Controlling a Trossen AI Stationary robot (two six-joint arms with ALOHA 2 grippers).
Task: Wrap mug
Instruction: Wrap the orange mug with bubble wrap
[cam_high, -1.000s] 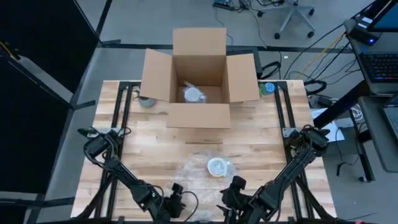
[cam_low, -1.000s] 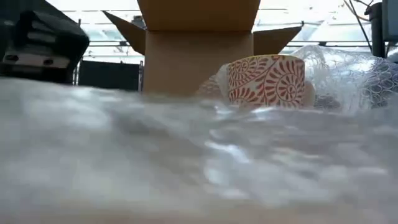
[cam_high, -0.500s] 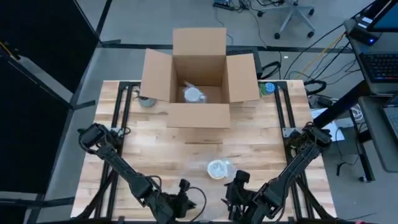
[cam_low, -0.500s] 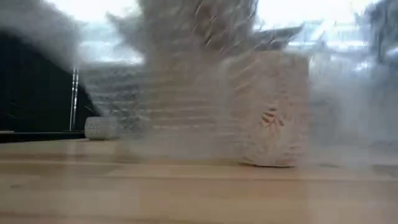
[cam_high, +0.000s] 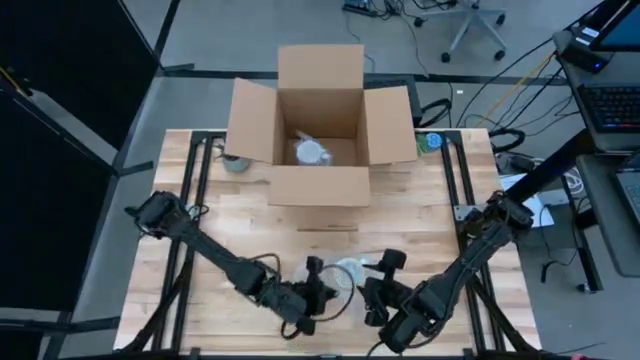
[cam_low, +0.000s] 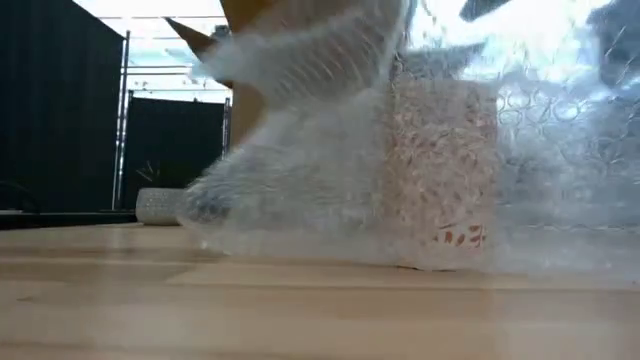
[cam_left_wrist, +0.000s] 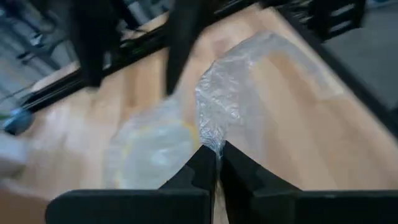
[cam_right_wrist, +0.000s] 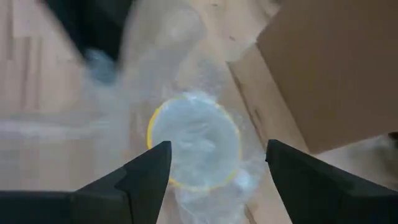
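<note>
A mug (cam_low: 440, 170) with a red pattern and a yellow rim (cam_right_wrist: 151, 127) stands upright on the wooden table, near the front edge. Clear bubble wrap (cam_low: 300, 150) is drawn up and over it, so the mug (cam_high: 349, 270) shows through the film. My left gripper (cam_high: 325, 279) is just left of the mug, shut on the wrap (cam_left_wrist: 227, 93). My right gripper (cam_high: 380, 276) hovers open just right of the mug, its fingers spread above the covered mug (cam_right_wrist: 196, 140). My left gripper pinches a bunched edge of the bubble wrap (cam_left_wrist: 213, 142) between its two fingertips. The sheet is raised off the table there and drapes over the mug's top; one layer or several, I cannot tell.
An open cardboard box (cam_high: 320, 185) stands at the table's far middle, with a wrapped item (cam_high: 312, 152) inside. A small round object (cam_high: 236, 162) lies left of the box and a green one (cam_high: 432, 142) to its right. Bare wood lies to both sides of the mug.
Both grippers have come from the table's near edge toward the mug. The wrap's near part, which lay flat in front of the mug, has been lifted and folded over the mug's top; the mug has stayed in place.
</note>
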